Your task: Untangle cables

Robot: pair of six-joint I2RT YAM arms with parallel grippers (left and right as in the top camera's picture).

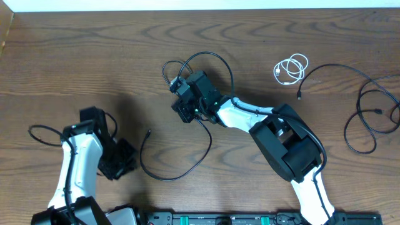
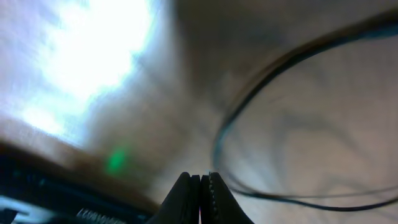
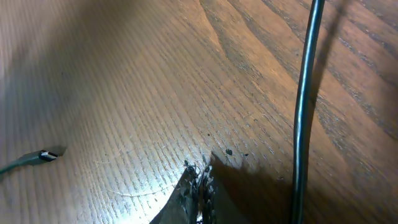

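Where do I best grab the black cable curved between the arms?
Take the black cable just behind its free plug end, from straight above: it lies flat in an open curve, and that end touches nothing else.

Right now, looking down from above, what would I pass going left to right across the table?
The left claw, loose plug end of a black cable, right claw, coiled white cable, black cables.

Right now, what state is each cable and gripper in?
white cable, coiled, apart from the others
centre black cable, loose open loops
right black cables, loose, overlapping
left gripper, shut, grip on cable unclear
right gripper, shut, holding nothing
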